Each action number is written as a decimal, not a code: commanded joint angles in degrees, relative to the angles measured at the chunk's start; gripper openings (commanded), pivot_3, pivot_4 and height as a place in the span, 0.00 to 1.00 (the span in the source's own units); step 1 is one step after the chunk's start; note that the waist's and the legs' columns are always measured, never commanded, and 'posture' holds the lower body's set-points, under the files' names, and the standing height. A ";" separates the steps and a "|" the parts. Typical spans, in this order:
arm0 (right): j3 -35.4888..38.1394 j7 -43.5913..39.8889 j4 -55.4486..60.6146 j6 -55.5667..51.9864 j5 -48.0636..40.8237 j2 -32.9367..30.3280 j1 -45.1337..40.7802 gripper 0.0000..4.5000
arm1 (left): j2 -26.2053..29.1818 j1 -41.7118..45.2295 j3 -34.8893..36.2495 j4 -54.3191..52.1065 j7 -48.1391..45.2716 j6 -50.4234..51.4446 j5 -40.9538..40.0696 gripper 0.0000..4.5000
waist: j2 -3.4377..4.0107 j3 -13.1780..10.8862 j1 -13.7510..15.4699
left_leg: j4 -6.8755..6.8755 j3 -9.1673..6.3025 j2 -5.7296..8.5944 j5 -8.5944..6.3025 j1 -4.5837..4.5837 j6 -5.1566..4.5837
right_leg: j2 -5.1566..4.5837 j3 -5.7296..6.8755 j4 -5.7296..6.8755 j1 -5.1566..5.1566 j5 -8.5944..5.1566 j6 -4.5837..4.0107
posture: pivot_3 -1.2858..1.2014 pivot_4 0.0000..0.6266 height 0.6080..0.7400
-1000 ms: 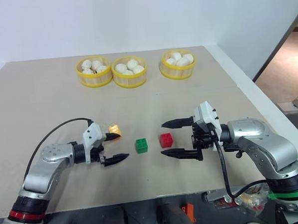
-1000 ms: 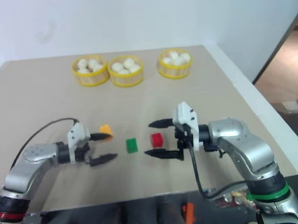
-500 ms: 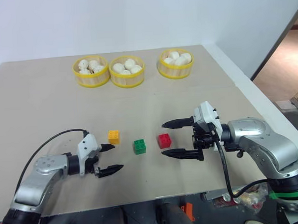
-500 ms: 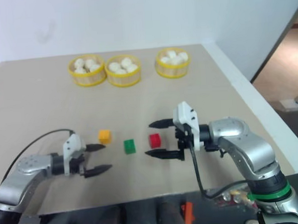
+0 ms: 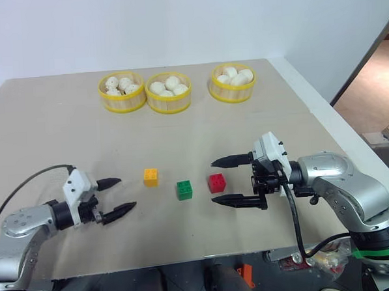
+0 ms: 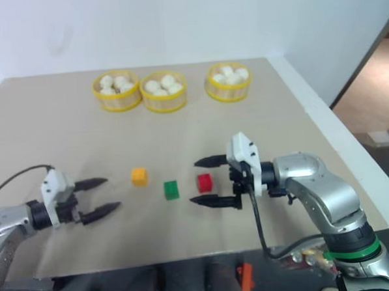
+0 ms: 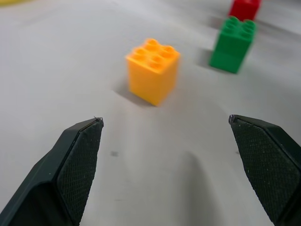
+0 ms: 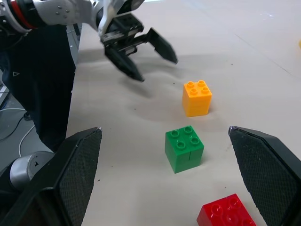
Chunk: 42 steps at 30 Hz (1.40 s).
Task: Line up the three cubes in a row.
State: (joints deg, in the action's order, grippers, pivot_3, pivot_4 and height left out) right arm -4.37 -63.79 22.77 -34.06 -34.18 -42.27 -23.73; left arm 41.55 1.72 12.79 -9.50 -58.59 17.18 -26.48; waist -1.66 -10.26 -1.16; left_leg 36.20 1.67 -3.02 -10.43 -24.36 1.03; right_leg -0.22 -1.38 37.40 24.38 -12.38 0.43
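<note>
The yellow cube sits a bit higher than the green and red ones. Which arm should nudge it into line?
Probably the left. The open left gripper is on the yellow cube's side, nothing between; the right gripper is beside the red cube.

**Both arms low and forward, both hands spread**

Left hand (image 5: pixel 116 196) near the left edge, held low, pointing inward toward the centre, two black fingers (image 7: pixel 77 165) spread wide with nothing between them. Silver forearm trailing back to the lower left, black cable looping over it.

Right hand (image 5: pixel 216 181) right of centre, pointing toward the left one, fingers (image 8: pixel 70 174) wide apart, one above the other, holding nothing. Right elbow bent, forearm running out to the right.
</note>
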 commanded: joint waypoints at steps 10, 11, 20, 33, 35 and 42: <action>0.32 -0.61 -0.14 0.76 0.45 -0.71 -2.48 1.00 | 0.13 15.26 -8.09 16.83 -11.07 -7.67 3.55 0.99 | -0.01 0.00 -0.02 | 0.00 -0.01 0.00 0.00 -0.08 0.00 | 0.06 0.02 0.00 0.05 0.00 0.01 | 0.52 0.24 1.00; 0.38 -0.58 -0.07 0.69 0.46 -0.76 -2.49 1.00 | -0.10 16.35 -8.91 18.17 -11.79 -8.24 4.02 0.99 | -0.01 0.00 -0.02 | 0.00 -0.01 0.00 0.00 -0.09 0.00 | 0.07 0.01 0.00 0.05 0.00 0.02 | 0.52 0.24 1.00; 2.09 0.59 1.85 -1.83 -1.26 -1.89 -2.46 1.00 | -2.77 23.51 -13.95 27.24 -15.20 -12.12 7.77 0.99 | -0.01 -0.01 -0.04 | 0.05 -0.04 0.00 0.00 -0.13 -0.01 | 0.11 0.01 0.00 0.04 0.03 0.08 | 0.52 0.24 1.00; 2.62 1.70 3.32 -2.85 -2.00 -2.91 -1.45 1.00 | -7.78 32.41 -17.64 42.12 -20.00 -21.54 12.57 0.87 | -0.02 -0.01 -0.05 | 0.12 -0.06 0.03 0.01 -0.18 -0.01 | 0.12 -0.01 0.01 0.04 0.17 0.32 | 0.52 0.24 1.00; 2.68 1.84 3.41 -2.82 -2.11 -3.05 -1.20 1.00 | -8.24 32.88 -17.57 43.20 -20.53 -22.69 12.80 0.73 | -0.02 -0.01 -0.04 | 0.12 -0.06 0.03 0.01 -0.18 -0.01 | 0.13 -0.01 0.01 0.04 0.18 0.34 | 0.52 0.24 1.00; 3.11 2.05 3.77 -2.38 -1.98 -3.45 0.32 1.00 | -8.94 34.05 -17.38 45.85 -22.53 -24.50 13.11 0.29 | -0.02 0.00 -0.06 | 0.14 -0.07 0.03 0.01 -0.19 -0.01 | 0.13 -0.01 0.01 0.03 0.21 0.39 | 0.52 0.24 1.00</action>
State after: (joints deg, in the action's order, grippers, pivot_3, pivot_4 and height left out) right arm -3.55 -61.96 24.55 -37.08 -35.43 -45.00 -23.22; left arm 32.46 34.59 -5.01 36.28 -79.92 -6.01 -13.38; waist -1.68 -10.27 -1.22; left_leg 36.34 1.62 -2.99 -10.42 -24.55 1.02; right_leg -0.09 -1.40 37.41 24.41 -12.17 0.83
